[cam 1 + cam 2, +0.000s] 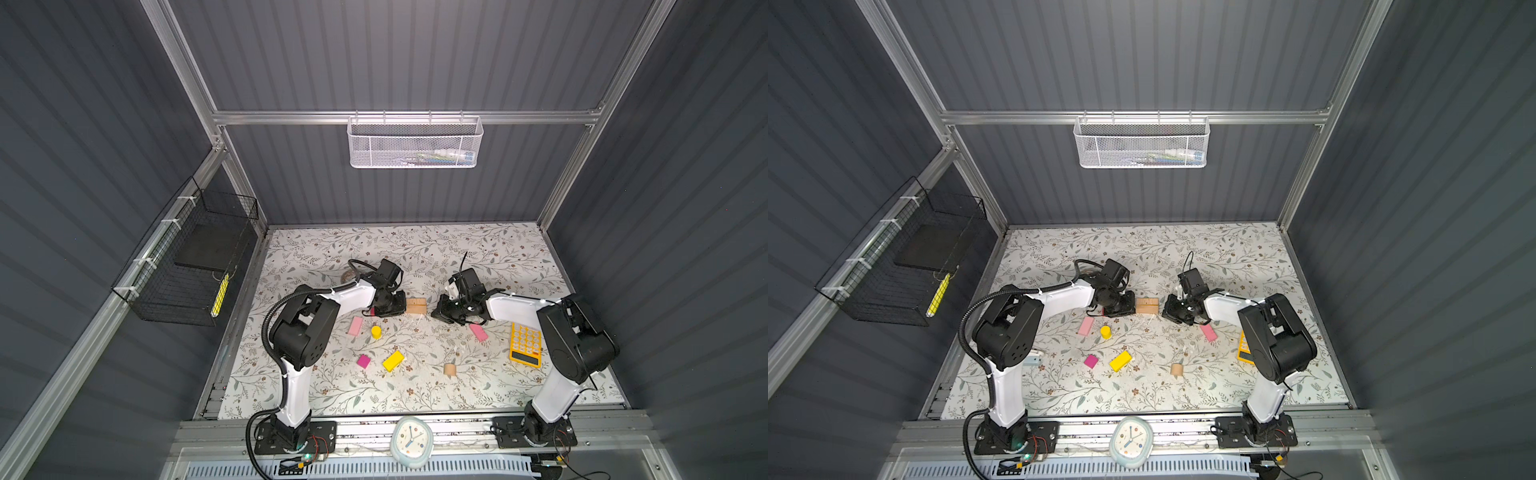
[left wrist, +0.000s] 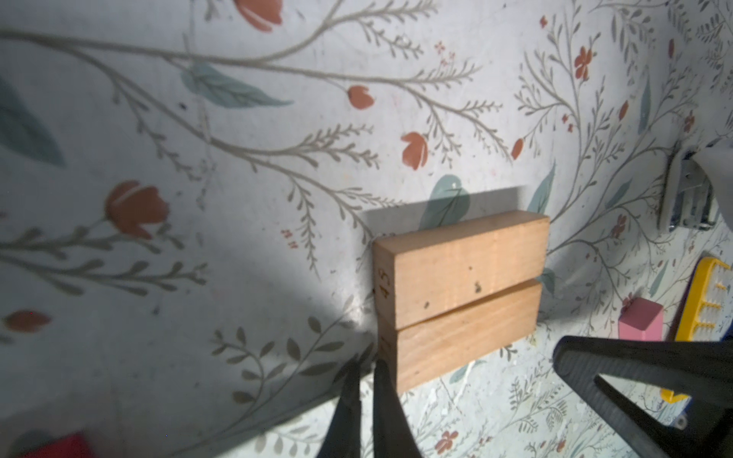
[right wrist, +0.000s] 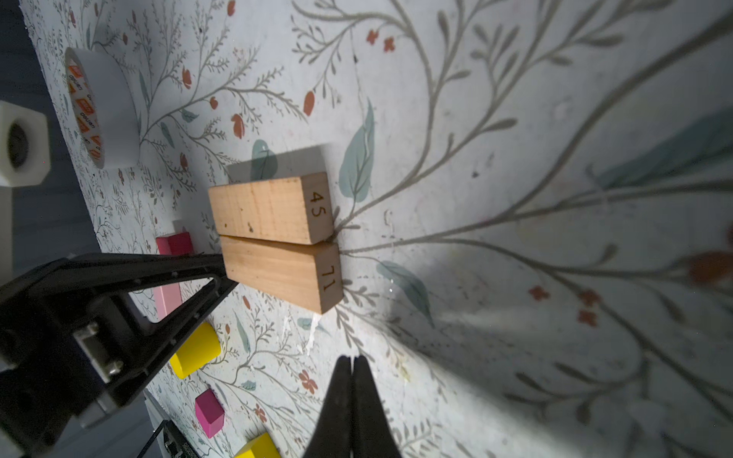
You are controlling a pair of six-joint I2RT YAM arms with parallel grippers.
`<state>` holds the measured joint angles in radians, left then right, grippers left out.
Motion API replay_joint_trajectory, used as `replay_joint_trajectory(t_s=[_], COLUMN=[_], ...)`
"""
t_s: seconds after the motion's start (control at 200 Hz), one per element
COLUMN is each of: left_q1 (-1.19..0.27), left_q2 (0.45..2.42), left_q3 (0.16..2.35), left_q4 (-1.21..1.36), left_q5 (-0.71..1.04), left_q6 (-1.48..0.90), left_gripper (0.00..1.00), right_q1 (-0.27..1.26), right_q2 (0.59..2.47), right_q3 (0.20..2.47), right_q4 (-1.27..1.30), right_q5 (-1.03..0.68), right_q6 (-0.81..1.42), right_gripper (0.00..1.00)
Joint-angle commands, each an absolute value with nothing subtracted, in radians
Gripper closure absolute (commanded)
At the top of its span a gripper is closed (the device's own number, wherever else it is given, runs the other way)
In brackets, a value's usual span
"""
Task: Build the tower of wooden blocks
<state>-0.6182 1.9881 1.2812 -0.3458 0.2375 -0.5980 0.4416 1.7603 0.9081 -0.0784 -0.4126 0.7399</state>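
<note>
Two tan bars [image 1: 416, 305] [image 1: 1147, 305] lie flat side by side at mid-table, marked 45 [image 3: 269, 210] and 71 [image 3: 281, 273], with nothing on them. No tower stands in view. My left gripper [image 1: 402, 308] [image 2: 367, 366] is shut and empty, its tip against the left end of the nearer bar [image 2: 464, 337]. My right gripper [image 1: 435, 312] [image 3: 353, 359] is shut and empty, a short way off the bars' right end. Loose wood blocks lie nearer the front: pink bar [image 1: 355, 325], yellow cylinder [image 1: 376, 331], magenta cube [image 1: 363, 360], yellow bar [image 1: 393, 360], tan cylinder [image 1: 449, 369], a second pink bar [image 1: 478, 332].
A yellow calculator [image 1: 525, 345] lies under the right arm's elbow. A white tape roll [image 3: 103, 111] stands behind the left wrist. A small white stapler [image 1: 1034, 357] sits beside the left arm's base link. A clock [image 1: 412, 441] rests on the front rail.
</note>
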Motion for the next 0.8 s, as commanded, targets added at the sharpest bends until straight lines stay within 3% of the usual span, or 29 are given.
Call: replay_joint_trajectory(t_s=[0.0, 0.795], left_q1=[-0.62, -0.62], left_q2=[1.993, 1.985], left_q3=[1.247, 1.286], left_q4=[-0.388, -0.489], left_q5=[0.238, 0.121], left_q6=[-0.612, -0.591], left_gripper=[0.9, 0.88], right_q1=[0.446, 0.445], right_q2=[1.781, 1.837], right_q3=[0.941, 0.977], right_q4=[-0.072, -0.078], right_q5=[-0.424, -0.399], right_q6=[0.732, 0.73], right_gripper=[1.0, 1.0])
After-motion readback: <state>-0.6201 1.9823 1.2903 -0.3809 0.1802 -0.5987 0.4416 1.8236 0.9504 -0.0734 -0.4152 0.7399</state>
